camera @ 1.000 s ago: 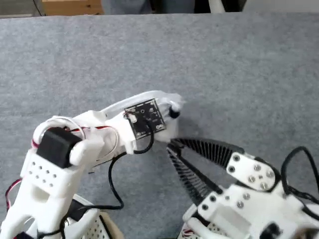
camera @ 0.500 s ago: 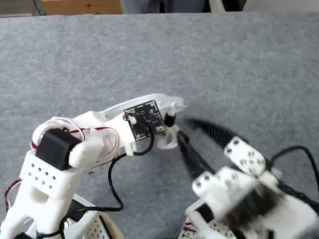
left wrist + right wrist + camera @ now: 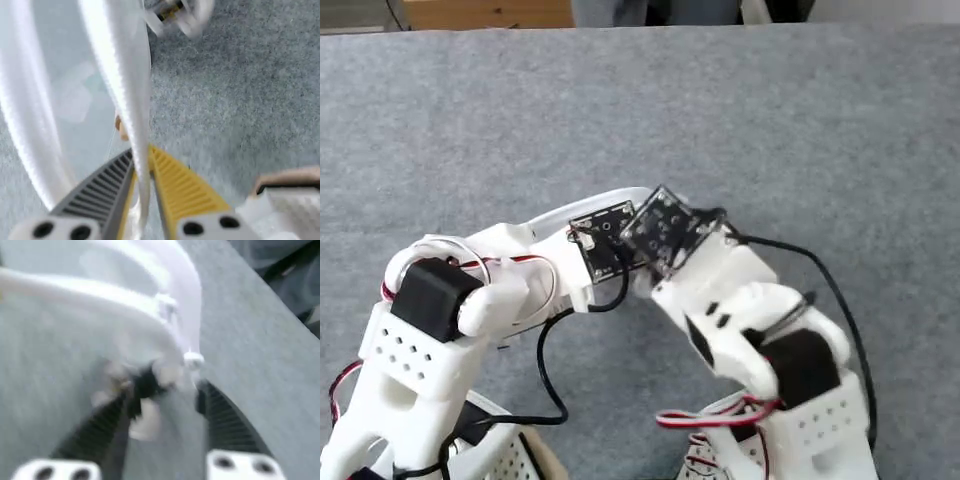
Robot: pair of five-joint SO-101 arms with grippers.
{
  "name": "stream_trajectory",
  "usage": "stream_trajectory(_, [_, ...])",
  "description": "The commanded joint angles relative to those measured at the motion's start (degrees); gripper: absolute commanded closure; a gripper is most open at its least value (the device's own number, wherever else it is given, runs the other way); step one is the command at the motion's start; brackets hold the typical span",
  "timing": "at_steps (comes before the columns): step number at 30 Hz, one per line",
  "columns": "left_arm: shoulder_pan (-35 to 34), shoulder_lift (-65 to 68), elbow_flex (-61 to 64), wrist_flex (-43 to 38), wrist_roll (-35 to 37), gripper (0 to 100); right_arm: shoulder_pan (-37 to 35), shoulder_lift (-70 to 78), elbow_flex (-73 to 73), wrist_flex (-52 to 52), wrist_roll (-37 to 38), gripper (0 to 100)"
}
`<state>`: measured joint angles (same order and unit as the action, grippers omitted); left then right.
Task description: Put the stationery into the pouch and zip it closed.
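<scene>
In the left wrist view the clear pouch (image 3: 65,75) with its white zip edge (image 3: 122,75) runs away from my left gripper (image 3: 141,152). That gripper is shut on the zip edge, grey finger (image 3: 102,185) on one side and yellow finger (image 3: 182,187) on the other. A small tan thing (image 3: 119,125) shows through the pouch. In the right wrist view my right gripper (image 3: 162,392) is open at the pouch's (image 3: 75,330) end, its black fingers (image 3: 222,415) either side of a dark zip slider (image 3: 145,385). From above, both arms cover the pouch (image 3: 625,193).
Grey felt (image 3: 800,120) covers the whole table. The left arm (image 3: 470,290) and right arm (image 3: 760,330) meet in the middle, wrist boards almost touching. Their bases stand at the front edge. A wooden box (image 3: 490,12) lies beyond the far edge.
The right arm swung in from the front right and came down over the pouch's end, beside the left wrist. The left arm kept still, holding the pouch.
</scene>
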<state>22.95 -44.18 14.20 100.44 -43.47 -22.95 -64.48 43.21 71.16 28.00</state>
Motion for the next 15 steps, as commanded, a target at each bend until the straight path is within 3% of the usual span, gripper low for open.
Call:
stream_trajectory(1, [-0.31,-0.62,-2.15,0.18,0.70,97,1.67,1.19,4.09,-4.57,0.88,78.3])
stream_trajectory(15, [-0.31,-0.62,-2.15,0.18,0.70,97,1.76,0.75,2.24,-7.82,0.97,87.2])
